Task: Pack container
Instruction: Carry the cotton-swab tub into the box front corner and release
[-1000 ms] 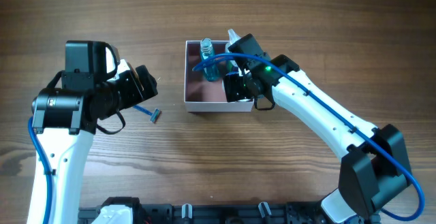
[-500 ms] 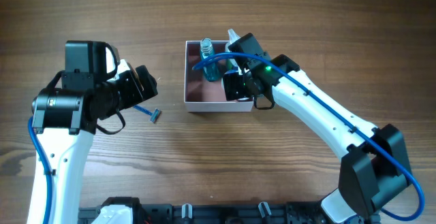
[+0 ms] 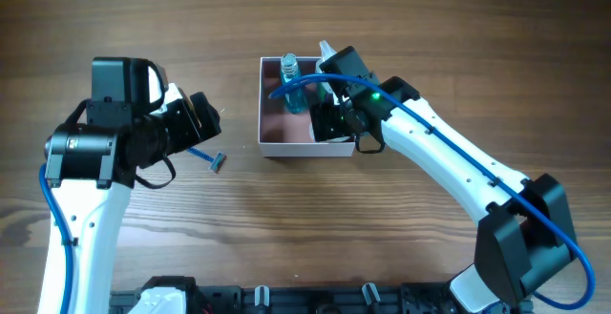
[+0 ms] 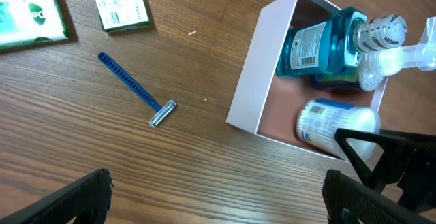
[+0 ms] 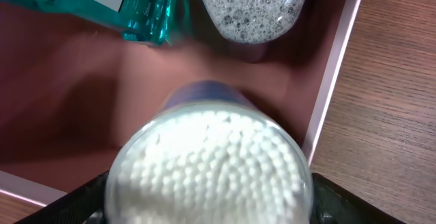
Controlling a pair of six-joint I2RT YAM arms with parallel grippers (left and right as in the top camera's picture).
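Container (image 3: 284, 131) sits near the far edge of the table, about midway along it, open side up, white walls, pink floor. Teal mouthwash bottle (image 4: 317, 43) lies in its far part, with a clear bottle of foamy liquid (image 5: 252, 3) touching it on the right-hand side. Cotton swab tub (image 5: 208, 163) is in the near right corner of the container, tilted, base toward the pink floor, just beside the right wall.

Right gripper (image 3: 332, 123) is down inside the container at that corner. In the right wrist view its dark fingers (image 5: 92, 207) sit on both sides of the tub, and they are opening to release the tub.

Left gripper (image 3: 203, 114) hangs over bare table toward the left edge, well apart from the container. Its jaws are spread wide with nothing between them; in the left wrist view the fingertips (image 4: 82, 197) show at the two bottom corners.

Blue razor (image 4: 136, 90) lies flat on the wood between the left gripper and the container's left wall, head end pointing toward the near edge, touching nothing. Two white-and-green packets (image 4: 30, 16) (image 4: 119, 3) lie flat on the table farther left of the razor, near each other and not touching.
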